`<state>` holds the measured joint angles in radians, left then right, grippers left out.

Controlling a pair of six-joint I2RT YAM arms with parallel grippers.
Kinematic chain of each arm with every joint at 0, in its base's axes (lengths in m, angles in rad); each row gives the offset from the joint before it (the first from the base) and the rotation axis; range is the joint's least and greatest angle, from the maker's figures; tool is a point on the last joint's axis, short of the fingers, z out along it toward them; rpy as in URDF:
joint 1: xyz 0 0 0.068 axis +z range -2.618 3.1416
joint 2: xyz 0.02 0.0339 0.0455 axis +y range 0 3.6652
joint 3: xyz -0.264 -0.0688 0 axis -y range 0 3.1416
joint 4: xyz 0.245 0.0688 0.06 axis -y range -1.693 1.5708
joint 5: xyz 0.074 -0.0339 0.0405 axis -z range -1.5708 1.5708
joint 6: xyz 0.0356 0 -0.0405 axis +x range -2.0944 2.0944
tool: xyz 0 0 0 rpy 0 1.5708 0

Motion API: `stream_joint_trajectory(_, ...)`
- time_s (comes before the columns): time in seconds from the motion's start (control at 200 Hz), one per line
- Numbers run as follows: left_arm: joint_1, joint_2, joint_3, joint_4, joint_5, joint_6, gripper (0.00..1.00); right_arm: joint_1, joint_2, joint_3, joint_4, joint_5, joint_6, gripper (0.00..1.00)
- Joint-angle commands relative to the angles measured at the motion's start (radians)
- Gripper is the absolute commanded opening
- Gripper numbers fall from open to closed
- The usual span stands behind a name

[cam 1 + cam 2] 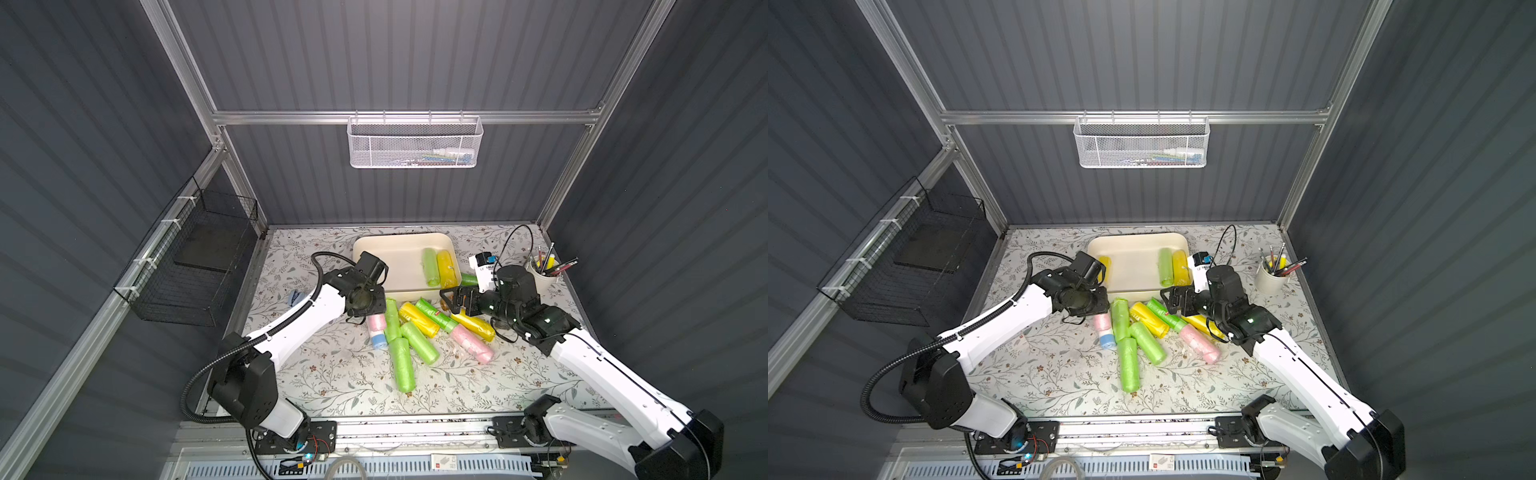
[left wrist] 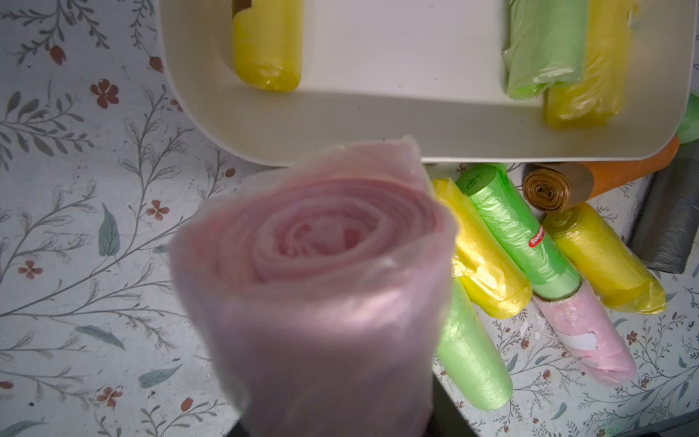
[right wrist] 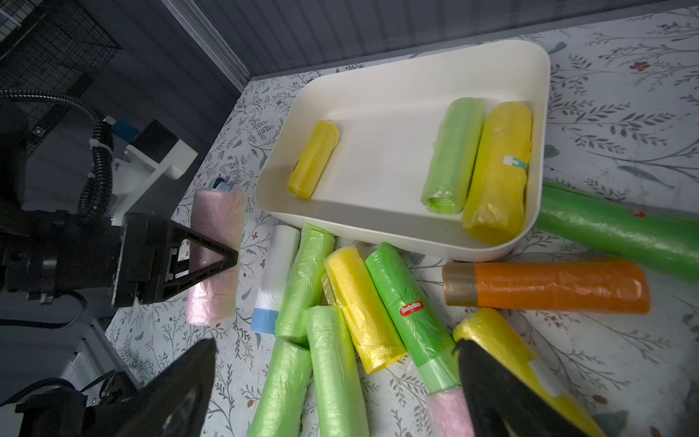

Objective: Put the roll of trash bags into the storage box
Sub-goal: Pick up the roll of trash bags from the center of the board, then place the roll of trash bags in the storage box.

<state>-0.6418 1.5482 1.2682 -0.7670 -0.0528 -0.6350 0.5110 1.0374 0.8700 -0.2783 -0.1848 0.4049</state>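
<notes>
Overhead, in both top views, the left claw (image 1: 371, 311) points down with its fingers hidden under the wrist. The pink roll (image 1: 376, 322) shows just beneath it, outside the box (image 1: 399, 239), which lies just ahead of the claw. The right claw (image 1: 450, 301) hangs spread wide over the loose rolls (image 1: 415, 328), gripping nothing. At that claw's end of the box, a green roll (image 1: 431, 266) and a yellow roll (image 1: 445, 268) lie side by side. In a top view a small yellow roll (image 1: 1104, 266) peeks out at the left claw's end. Past the right claw, a cup (image 1: 542, 280) holds pens.

From the left wrist, the pink roll (image 2: 314, 265) fills the middle, seen end-on and sticking out of the claw toward the box wall (image 2: 340, 125). The fingers just show at the bottom edge, on both sides of the roll. The same three rolls lie inside the box.

From the right wrist, the left claw (image 3: 223, 261) is clenched across the middle of the pink roll (image 3: 213, 212), one black finger lying over it. The roll sits beside a corner of the box (image 3: 378, 234), not in it. Whether it is clear of the table I cannot tell. The right claw (image 3: 334, 344) has its two fingers far apart above the loose rolls.
</notes>
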Motion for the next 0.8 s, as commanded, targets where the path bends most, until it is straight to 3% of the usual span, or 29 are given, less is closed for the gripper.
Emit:
stream_joint_trajectory(0.0,-0.006,0.029,0.061,0.029,-0.008,0.045,0.45,-0.004,0.014,-0.004,0.019,-0.007,0.023,0.99)
stream_joint_trajectory(0.465,0.01,0.264,0.456,0.012,-0.044,0.179,0.47,-0.005,-0.002,-0.037,0.075,-0.044,0.128,0.99)
stream_joint_trajectory(0.795,0.02,0.434,0.659,0.006,-0.019,0.204,0.46,-0.009,-0.084,-0.085,0.05,0.031,0.132,0.99)
